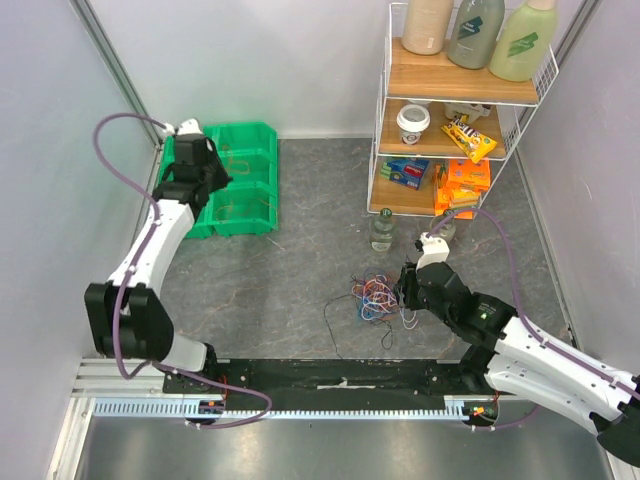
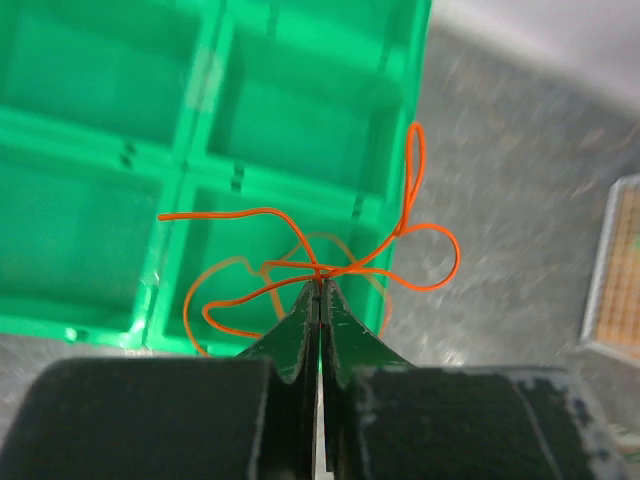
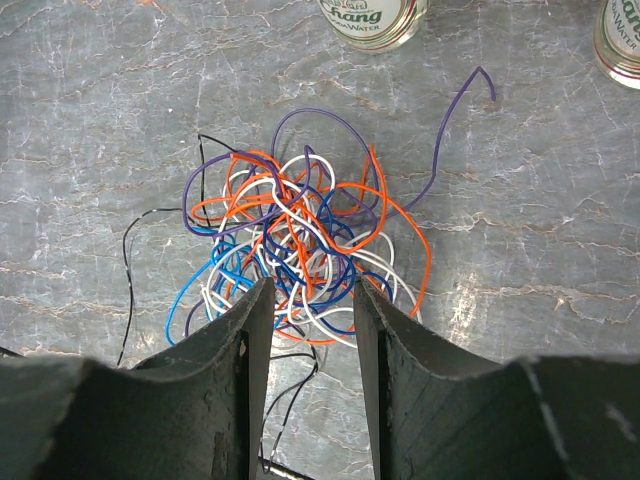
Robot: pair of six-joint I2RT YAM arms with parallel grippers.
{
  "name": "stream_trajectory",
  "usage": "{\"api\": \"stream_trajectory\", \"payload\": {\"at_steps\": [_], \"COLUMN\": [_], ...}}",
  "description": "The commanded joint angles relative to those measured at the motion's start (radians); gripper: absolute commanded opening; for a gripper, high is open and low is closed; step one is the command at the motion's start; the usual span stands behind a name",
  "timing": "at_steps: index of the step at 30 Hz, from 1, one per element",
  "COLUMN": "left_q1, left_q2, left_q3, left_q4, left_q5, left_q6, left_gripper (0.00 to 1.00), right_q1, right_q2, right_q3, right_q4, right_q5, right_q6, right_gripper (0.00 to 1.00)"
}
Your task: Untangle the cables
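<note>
Grey marbled tabletop [image 1: 300, 200]. Top view: green bins [image 1: 250, 150] far left, wire shelf rack [image 1: 455, 100] far right, water bottle [image 1: 381, 230] just in front of it. The tangle [image 1: 375, 297] of cables sits near centre, with a black cable [image 1: 335, 325] trailing off its left side. The left gripper [image 1: 205, 180] hangs over the bins, well apart from the tangle. The right gripper [image 1: 405, 290] is just beside the tangle's right edge. Thin orange strands appear to lie in two bin compartments, too small to count.

Left wrist view: left gripper [image 2: 319, 290] jaws pinched fully together on one orange cable [image 2: 430, 240], which loops out to both sides above the green bins [image 2: 100, 100]. A fainter orange loop under it looks like a cable already in that compartment, but it's blurred and I can't confirm.

Right wrist view: right gripper [image 3: 308, 295] jaws stand partway apart, straddling the near edge of the tangle [image 3: 300, 230]. Strands lie between the fingers, nothing clamped. Orange, white, blue, purple and black are knotted together. A purple cable [image 3: 450, 130] end pokes out far right, and the black cable [image 3: 125, 270] runs off left.

Progress, my read: orange sorting underway, one strand free and about to be binned. The bulk is untouched, so most of the job is left.
</note>
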Motion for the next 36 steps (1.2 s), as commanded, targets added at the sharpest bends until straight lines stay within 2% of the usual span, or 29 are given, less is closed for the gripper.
{"api": "stream_trajectory", "payload": {"at_steps": [1, 9, 13, 17, 19, 21, 22, 25, 28, 31, 33, 35, 36], "left_q1": [-0.027, -0.027, -0.027, -0.024, -0.021, -0.021, -0.021, -0.019, -0.019, -0.024, -0.05, -0.143, -0.212], "left_q2": [0.073, 0.191, 0.289, 0.393, 0.409, 0.403, 0.391, 0.334, 0.256, 0.17, 0.133, 0.122, 0.136], "left_q3": [-0.088, -0.108, -0.038, 0.079, 0.102, 0.12, 0.123, 0.122, 0.088, 0.018, -0.034, -0.042, -0.024], "left_q4": [0.029, 0.031, -0.001, -0.107, -0.124, -0.142, -0.144, -0.159, -0.17, -0.169, -0.164, -0.172, -0.191], "left_q5": [0.04, 0.044, 0.041, -0.011, -0.032, -0.036, -0.029, -0.026, 0.021, 0.139, 0.214, 0.161, 0.08], "left_q6": [-0.039, -0.096, -0.073, -0.033, -0.016, 0.001, 0.008, 0.021, 0.028, 0.025, 0.016, 0.033, 0.044], "left_gripper": [0.02, 0.02, 0.02, 0.04, 0.11, 0.29, 0.35, 0.48, 0.66, 0.77, 0.79, 0.79, 0.8], "right_q1": [-0.002, -0.002, -0.002, -0.002, -0.002, -0.002, -0.002, 0.0, -0.002, -0.002, -0.002, -0.002, -0.002], "right_q2": [0.002, -0.014, -0.015, -0.021, -0.027, -0.027, -0.029, -0.027, -0.027, -0.026, -0.024, -0.017, -0.011], "right_q3": [0.021, 0.009, 0.014, 0.014, 0.014, 0.009, 0.007, 0.003, 0.015, 0.04, 0.047, 0.05, 0.053], "right_q4": [0.029, 0.03, 0.032, 0.027, 0.029, 0.03, 0.033, 0.034, 0.021, -0.002, -0.009, -0.008, -0.008], "right_q5": [0.012, 0.007, 0.007, 0.006, 0.003, -0.003, -0.01, -0.022, -0.045, -0.069, -0.088, -0.099, -0.102], "right_q6": [0.003, 0.009, 0.006, 0.0, -0.002, -0.002, -0.005, -0.022, -0.052, -0.074, -0.08, -0.086, -0.089], "right_gripper": [0.45, 0.45, 0.45, 0.45, 0.45, 0.46, 0.45, 0.45, 0.45, 0.45, 0.46, 0.45, 0.45]}}
